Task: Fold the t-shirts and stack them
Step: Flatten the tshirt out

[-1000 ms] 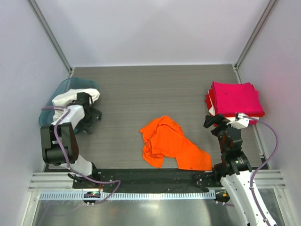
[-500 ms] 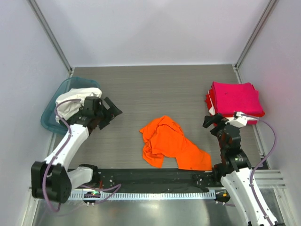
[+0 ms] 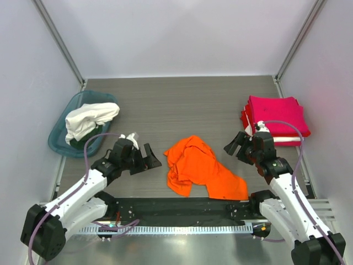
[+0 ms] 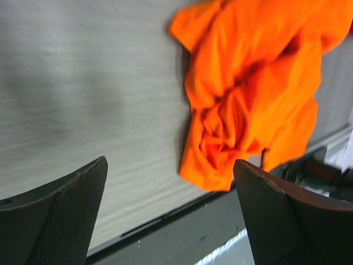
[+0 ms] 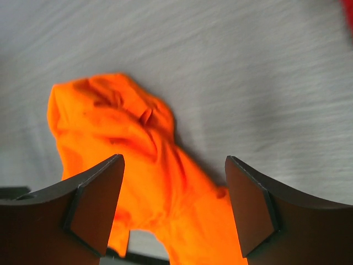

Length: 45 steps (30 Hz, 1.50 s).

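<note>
A crumpled orange t-shirt (image 3: 201,168) lies on the grey table near the front middle; it also shows in the left wrist view (image 4: 248,94) and the right wrist view (image 5: 143,165). My left gripper (image 3: 150,160) is open and empty, just left of the shirt. My right gripper (image 3: 236,146) is open and empty, just right of it and above the table. A folded stack of red and pink shirts (image 3: 276,117) sits at the right edge. A white shirt (image 3: 88,118) lies in a teal bin (image 3: 63,144) at the left.
A black strip (image 3: 182,205) runs along the table's front edge, just below the orange shirt. White walls and metal frame posts (image 3: 58,41) close in the table on three sides.
My left arm has swung from the teal bin down and right to the orange shirt's left side. My right gripper has moved left toward the shirt.
</note>
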{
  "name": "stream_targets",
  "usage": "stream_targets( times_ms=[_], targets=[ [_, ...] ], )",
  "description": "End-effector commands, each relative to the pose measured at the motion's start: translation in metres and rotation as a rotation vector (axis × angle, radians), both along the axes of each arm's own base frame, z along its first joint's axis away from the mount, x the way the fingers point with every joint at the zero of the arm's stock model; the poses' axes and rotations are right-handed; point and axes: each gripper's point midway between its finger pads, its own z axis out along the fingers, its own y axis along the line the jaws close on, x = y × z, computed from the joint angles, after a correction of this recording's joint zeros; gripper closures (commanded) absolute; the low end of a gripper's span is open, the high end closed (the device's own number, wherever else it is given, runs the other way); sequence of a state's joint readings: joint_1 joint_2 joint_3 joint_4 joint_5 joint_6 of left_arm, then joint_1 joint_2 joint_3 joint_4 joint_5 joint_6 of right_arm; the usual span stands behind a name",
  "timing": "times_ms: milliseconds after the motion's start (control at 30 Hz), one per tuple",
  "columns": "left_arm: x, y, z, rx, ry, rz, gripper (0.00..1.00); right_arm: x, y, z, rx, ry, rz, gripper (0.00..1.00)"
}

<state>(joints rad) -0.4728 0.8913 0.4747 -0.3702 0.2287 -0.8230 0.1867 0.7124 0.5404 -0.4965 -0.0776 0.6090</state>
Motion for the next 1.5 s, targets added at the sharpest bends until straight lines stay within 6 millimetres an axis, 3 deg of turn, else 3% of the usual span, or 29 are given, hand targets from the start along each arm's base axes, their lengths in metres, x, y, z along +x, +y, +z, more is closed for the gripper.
stream_targets(
  times_ms=[0, 233, 400, 500, 567, 667, 700, 833, 867, 933, 1033, 1133, 1167, 1200, 1233, 1400, 1467],
  targets=[
    [-0.012, -0.017, 0.004, -0.048, -0.043, -0.078, 0.05, -0.022, 0.025, 0.005, 0.079, 0.052, 0.107, 0.21],
    [-0.027, -0.040, -0.008, -0.046, -0.063, -0.175, 0.05, -0.016, 0.030, -0.002, 0.001, 0.094, 0.096, 0.21],
    [-0.029, -0.055, -0.024, -0.072, -0.020, -0.192, 0.06, -0.005, 0.050, 0.007, -0.013, 0.108, 0.159, 0.21],
    [-0.034, -0.069, -0.036, -0.068, 0.018, -0.224, 0.12, -0.014, 0.063, 0.009, -0.001, 0.105, 0.215, 0.20],
    [-0.040, -0.081, -0.042, -0.064, 0.029, -0.261, 0.16, -0.031, 0.081, 0.006, -0.005, 0.116, 0.302, 0.13],
    [-0.042, -0.089, -0.049, -0.052, 0.035, -0.269, 0.19, -0.053, 0.096, -0.006, -0.092, 0.136, 0.353, 0.13],
    [-0.043, -0.089, -0.051, -0.053, 0.036, -0.270, 0.19, -0.052, 0.093, -0.006, -0.138, 0.114, 0.329, 0.13],
    [-0.038, -0.084, -0.051, -0.039, -0.009, -0.246, 0.18, -0.063, 0.105, 0.011, -0.143, 0.022, 0.330, 0.18],
    [-0.037, -0.082, -0.050, -0.030, -0.035, -0.250, 0.17, -0.071, 0.113, 0.024, -0.114, -0.029, 0.364, 0.20],
    [-0.030, -0.071, -0.048, -0.003, -0.096, -0.214, 0.14, -0.065, 0.106, 0.034, -0.129, -0.110, 0.299, 0.21],
    [-0.024, -0.063, -0.044, 0.016, -0.165, -0.191, 0.08, -0.053, 0.080, 0.033, -0.186, -0.188, 0.185, 0.22],
    [-0.029, -0.062, -0.044, -0.007, -0.165, -0.199, 0.07, -0.051, 0.061, 0.028, -0.156, -0.209, 0.084, 0.39],
    [-0.032, -0.062, -0.047, -0.011, -0.155, -0.201, 0.07, -0.054, 0.060, 0.025, -0.147, -0.207, 0.095, 0.32],
    [-0.034, -0.063, -0.047, -0.025, -0.146, -0.202, 0.08, -0.058, 0.058, 0.029, -0.113, -0.222, 0.106, 0.16],
    [-0.036, -0.063, -0.050, -0.024, -0.136, -0.202, 0.08, -0.060, 0.059, 0.029, -0.090, -0.228, 0.114, 0.10],
    [-0.042, -0.066, -0.055, -0.027, -0.088, -0.213, 0.14, -0.079, 0.075, 0.010, -0.077, -0.159, 0.259, 0.06],
    [-0.044, -0.067, -0.060, -0.020, -0.058, -0.218, 0.18, -0.087, 0.086, -0.013, -0.136, -0.055, 0.327, 0.05]
  ],
)
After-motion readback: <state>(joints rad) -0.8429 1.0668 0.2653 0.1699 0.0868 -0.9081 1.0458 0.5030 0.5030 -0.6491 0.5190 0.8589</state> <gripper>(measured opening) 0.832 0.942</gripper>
